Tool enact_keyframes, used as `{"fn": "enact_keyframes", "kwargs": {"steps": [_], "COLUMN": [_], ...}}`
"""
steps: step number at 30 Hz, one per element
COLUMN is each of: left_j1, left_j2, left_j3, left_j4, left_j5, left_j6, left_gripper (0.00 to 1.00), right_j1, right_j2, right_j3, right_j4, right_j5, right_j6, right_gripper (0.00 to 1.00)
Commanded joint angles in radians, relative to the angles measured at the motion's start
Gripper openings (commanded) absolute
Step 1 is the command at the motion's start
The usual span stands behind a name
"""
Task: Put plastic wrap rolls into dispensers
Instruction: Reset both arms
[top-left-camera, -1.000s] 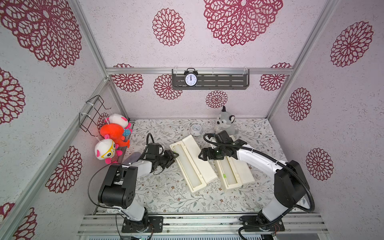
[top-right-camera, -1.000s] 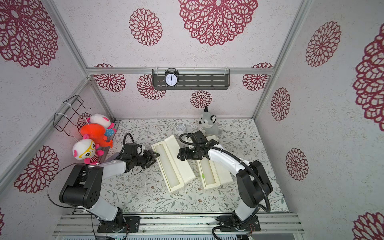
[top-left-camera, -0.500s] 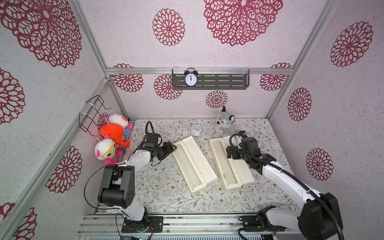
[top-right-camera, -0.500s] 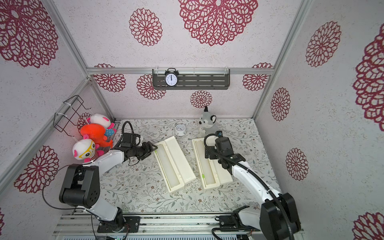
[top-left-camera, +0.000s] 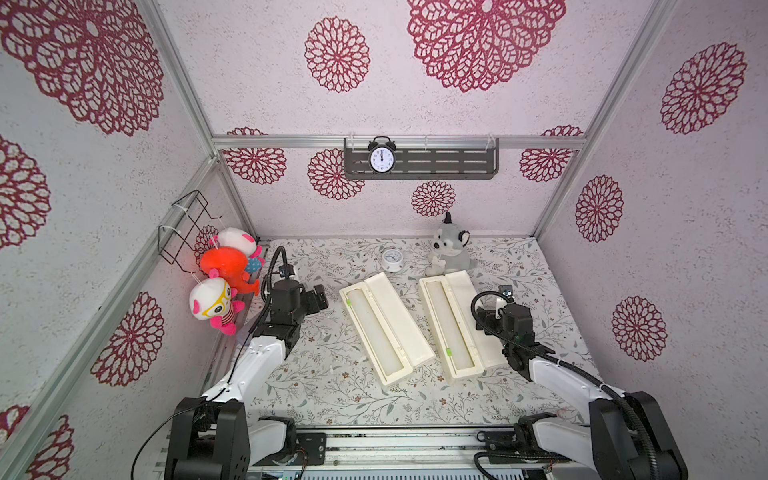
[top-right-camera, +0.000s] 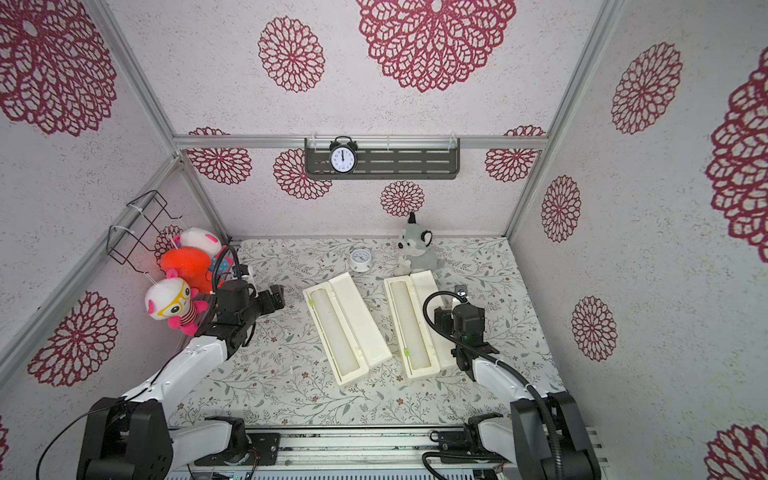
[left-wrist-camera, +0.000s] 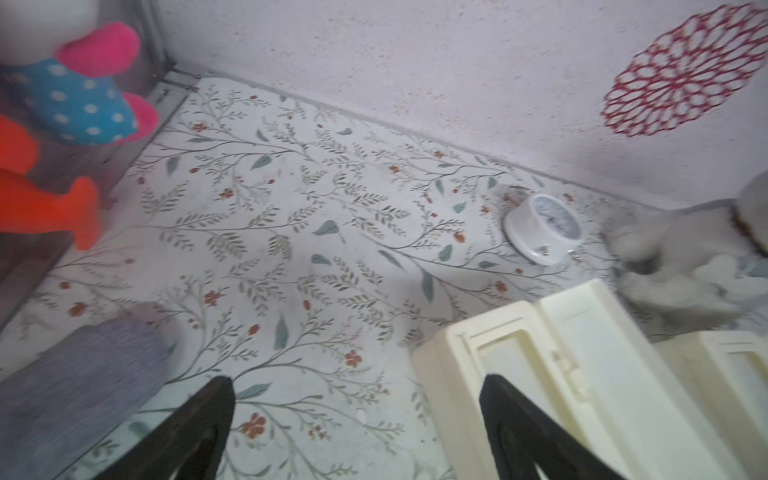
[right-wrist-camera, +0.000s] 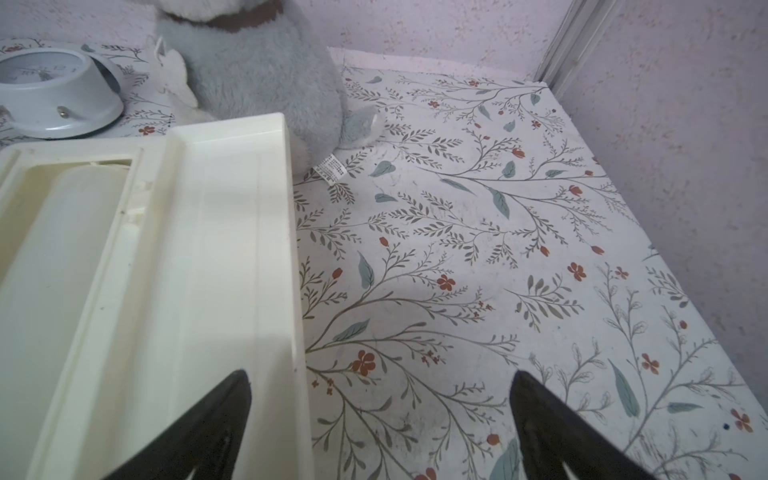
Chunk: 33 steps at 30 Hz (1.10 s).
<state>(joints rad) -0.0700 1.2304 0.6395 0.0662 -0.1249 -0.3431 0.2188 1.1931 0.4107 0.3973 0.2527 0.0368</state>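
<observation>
Both of my arms are pulled back from the two boxes compared with a second ago. Then my right gripper (top-left-camera: 494, 309) hung over the far end of the right box (top-left-camera: 457, 324); now it sits off that box's right edge, above its flat lid, touching nothing. My left gripper (top-left-camera: 318, 297) was close to the left box (top-left-camera: 386, 328) with its fingers half drawn in; now it hovers over the flowered table (top-left-camera: 316, 374) just left of that box, fingers spread wide and empty. My right gripper's fingers are spread wide and empty too.

Neither box has shifted. Each lies open and slanted on the table, side by side but apart, and each has a white roll lying in its trough: the left roll (top-left-camera: 376, 332) and the right roll (top-left-camera: 449, 328). In both top views a small green slider (top-right-camera: 406, 353) shows on the right box.

My left wrist view is mostly clear: it shows the near corner of the left box (left-wrist-camera: 561, 374) and the two dark fingers (left-wrist-camera: 199, 419), and a grey-purple blob at the edge I cannot identify. In my right wrist view the right box (right-wrist-camera: 187, 270) is cut off, with just the roll's end (right-wrist-camera: 87, 183) showing. Nearby stand a small white clock (top-left-camera: 392, 259) and a grey plush wolf (top-left-camera: 449, 251), its head cut off in that wrist view.
</observation>
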Motion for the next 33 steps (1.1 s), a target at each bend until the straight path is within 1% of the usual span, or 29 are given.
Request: {"fn": "enact_keyframes", "kwargs": {"steps": [1,2,4,6,7,9,11,13,14,15,16,18,19,21,22,23,24,26,28,30,31,32,33], "left_j1": [0.073,0.097,0.113,0.135,0.143,0.149,0.162,0.18,0.192,0.208,0.214,0.213,0.217,0.221,0.222,0.222,0.221,0.218,0.214,0.214,0.215,0.214,0.212], "left_j2": [-0.024,-0.032,-0.032,-0.026,-0.021,0.007,0.061,0.093,0.127,0.169,0.223,0.378,0.371,0.279,0.285,0.312,0.325,0.306,0.31,0.32,0.314,0.314,0.317], "left_j3": [-0.057,-0.067,-0.113,-0.144,-0.177,-0.257,-0.329,-0.362,-0.361,-0.36,-0.369,-0.392,-0.393,-0.346,-0.321,-0.296,-0.276,-0.232,-0.236,-0.243,-0.239,-0.238,-0.238], "left_j4": [0.152,0.172,0.246,0.277,0.333,0.499,0.74,0.864,0.899,0.921,0.984,1.238,1.215,0.981,0.939,0.947,0.932,0.803,0.825,0.856,0.835,0.832,0.838], "left_j5": [-0.087,-0.062,-0.08,-0.079,-0.078,-0.073,-0.06,-0.029,-0.035,-0.015,-0.001,-0.03,-0.028,-0.043,-0.053,-0.062,-0.069,-0.08,-0.081,-0.087,-0.088,-0.088,-0.088], "left_j6": [0.104,0.106,0.181,0.209,0.22,0.238,0.233,0.226,0.22,0.207,0.201,0.202,0.193,0.172,0.168,0.175,0.177,0.154,0.162,0.17,0.169,0.167,0.169], "left_gripper": [0.98,0.98,0.99,1.0,1.0,1.0,1.0,0.99,0.99,0.99,0.99,0.98,0.98,0.98,0.98,0.98,0.98,0.98,0.98,0.98,0.98,0.98,0.98], "right_j1": [-0.014,-0.018,-0.031,-0.054,-0.07,-0.096,-0.13,-0.157,-0.169,-0.18,-0.192,-0.214,-0.222,-0.243,-0.25,-0.258,-0.269,-0.284,-0.284,-0.271,-0.254,-0.239,-0.231], "right_j2": [0.014,0.014,0.018,0.034,0.04,0.053,0.06,0.056,0.052,0.049,0.049,0.055,0.057,0.071,0.09,0.115,0.12,0.152,0.231,0.351,0.341,0.318,0.344], "right_j3": [0.01,0.006,-0.005,-0.011,-0.013,-0.024,-0.05,-0.071,-0.085,-0.098,-0.106,-0.12,-0.126,-0.163,-0.183,-0.198,-0.196,-0.19,-0.217,-0.234,-0.222,-0.182,-0.17], "right_j4": [0.143,0.153,0.194,0.218,0.218,0.229,0.261,0.295,0.319,0.347,0.37,0.411,0.425,0.52,0.583,0.643,0.647,0.676,0.812,0.973,0.902,0.813,0.835], "right_j5": [-0.014,-0.022,-0.034,-0.062,-0.066,-0.064,-0.067,-0.075,-0.076,-0.077,-0.078,-0.075,-0.082,-0.105,-0.114,-0.124,-0.143,-0.182,-0.186,-0.144,-0.135,-0.082,-0.073], "right_j6": [-0.03,-0.029,-0.028,-0.023,-0.019,-0.009,0.014,0.03,0.032,0.029,0.025,0.014,0.01,0.004,0.003,0.013,0.02,0.039,0.047,0.051,0.032,0.031,0.026], "right_gripper": [0.99,0.98,0.98,0.98,0.98,0.98,0.99,0.98,0.98,0.98,0.98,0.98,0.98,0.98,0.99,0.98,0.98,0.99,0.99,0.99,0.99,0.99,0.99]}}
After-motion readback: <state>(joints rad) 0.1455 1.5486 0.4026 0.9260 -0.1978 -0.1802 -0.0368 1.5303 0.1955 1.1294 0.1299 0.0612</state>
